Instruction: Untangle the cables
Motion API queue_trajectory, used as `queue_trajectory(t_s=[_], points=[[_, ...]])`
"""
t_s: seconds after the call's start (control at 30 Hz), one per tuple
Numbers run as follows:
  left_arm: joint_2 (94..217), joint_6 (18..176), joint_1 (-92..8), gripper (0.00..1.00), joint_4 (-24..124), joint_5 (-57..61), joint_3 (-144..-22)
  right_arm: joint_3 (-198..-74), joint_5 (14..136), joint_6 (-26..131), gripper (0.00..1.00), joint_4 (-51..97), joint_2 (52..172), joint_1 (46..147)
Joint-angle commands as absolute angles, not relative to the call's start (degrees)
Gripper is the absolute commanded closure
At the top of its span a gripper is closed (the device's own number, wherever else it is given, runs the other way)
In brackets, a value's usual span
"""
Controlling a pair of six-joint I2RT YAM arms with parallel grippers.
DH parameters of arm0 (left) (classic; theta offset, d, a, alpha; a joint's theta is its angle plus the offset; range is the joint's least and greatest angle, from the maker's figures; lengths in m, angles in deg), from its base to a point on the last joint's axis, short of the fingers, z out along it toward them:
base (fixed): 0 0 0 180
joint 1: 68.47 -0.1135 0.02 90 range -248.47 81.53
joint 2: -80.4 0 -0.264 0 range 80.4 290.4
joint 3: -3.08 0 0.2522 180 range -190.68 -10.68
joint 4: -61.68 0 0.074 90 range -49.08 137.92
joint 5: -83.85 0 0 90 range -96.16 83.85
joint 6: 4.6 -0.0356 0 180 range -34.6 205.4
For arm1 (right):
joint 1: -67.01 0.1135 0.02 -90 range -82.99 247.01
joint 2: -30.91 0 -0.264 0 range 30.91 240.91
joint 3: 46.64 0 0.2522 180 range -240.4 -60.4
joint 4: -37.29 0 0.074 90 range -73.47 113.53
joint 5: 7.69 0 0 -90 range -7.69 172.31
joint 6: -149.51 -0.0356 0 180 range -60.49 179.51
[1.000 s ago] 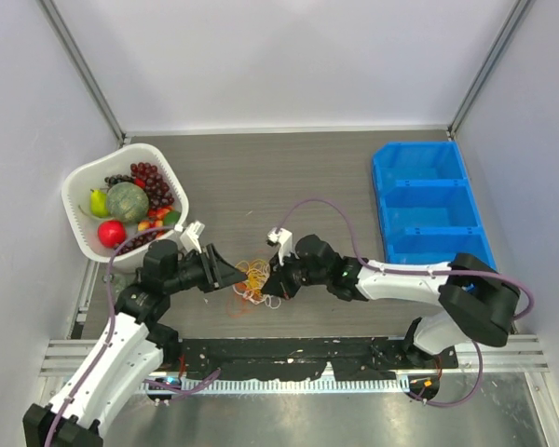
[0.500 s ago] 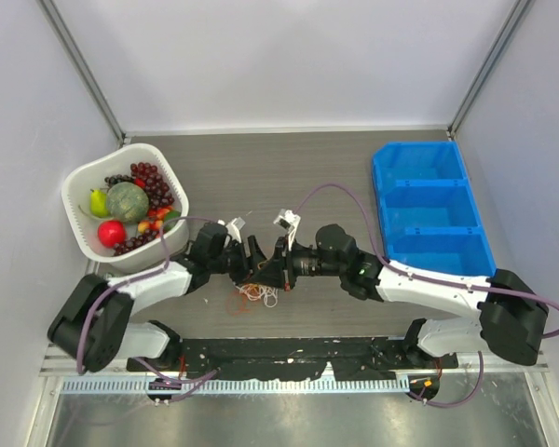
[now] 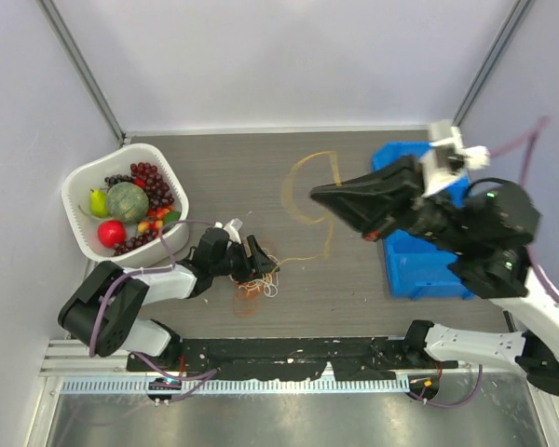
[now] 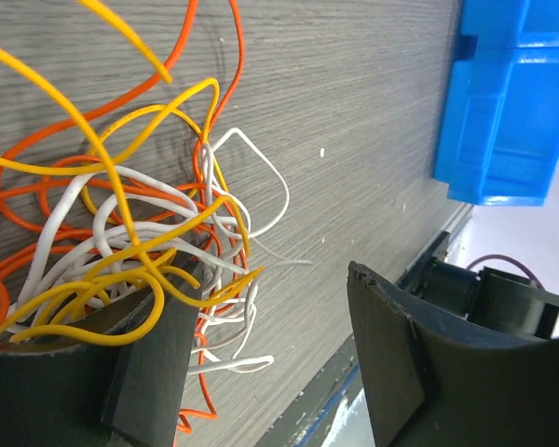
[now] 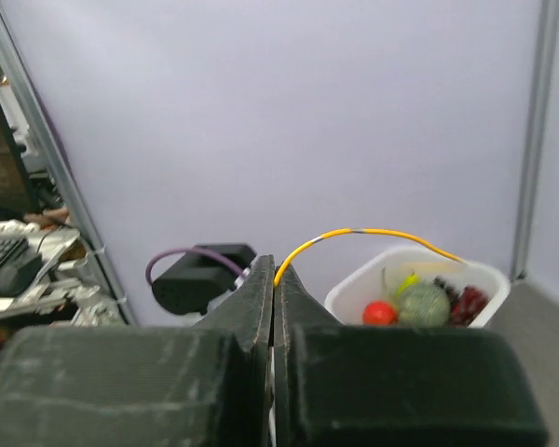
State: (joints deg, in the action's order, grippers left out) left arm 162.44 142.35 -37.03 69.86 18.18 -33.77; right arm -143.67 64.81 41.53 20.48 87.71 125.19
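High above the surface [image 3: 354,279], the right gripper [image 5: 274,270] pinches a yellow cable [image 5: 373,231]. The left gripper [image 4: 270,354] stands spread over the tangled cables [image 3: 256,284], between the fruit basket [image 3: 74,200] and the blue bin [image 3: 419,270].

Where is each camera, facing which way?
Top external: overhead, looking down at the table; left arm and right arm show.
Left wrist: low, facing the tangled cables past the open left end effector.
Right wrist: raised, facing the wall; shut right end effector pinches a yellow cable.
Shared by right wrist and top: the fruit basket.
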Motion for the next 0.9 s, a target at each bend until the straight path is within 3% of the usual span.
queue_trajectory(t_s=[0.0, 0.27, 0.6, 0.87], points=[[159.3, 138.5, -37.6, 0.31, 61.8, 8.3, -30.9, -144.7, 74.8, 49.0, 0.99, 18.0, 84.9, 125.5], [147.8, 136.1, -37.6, 0.28, 53.5, 4.0, -30.5, -138.3, 86.4, 52.5, 0.99, 13.9, 84.4, 125.5], [120.2, 133.7, -37.7, 0.20, 37.0, 4.7, -36.8, -114.3, 106.6, 43.7, 0.99, 10.7, 89.0, 125.2], [114.6, 130.7, -37.6, 0.16, 29.7, 4.2, -42.4, -110.4, 112.2, 33.6, 0.99, -4.2, 87.7, 125.1]])
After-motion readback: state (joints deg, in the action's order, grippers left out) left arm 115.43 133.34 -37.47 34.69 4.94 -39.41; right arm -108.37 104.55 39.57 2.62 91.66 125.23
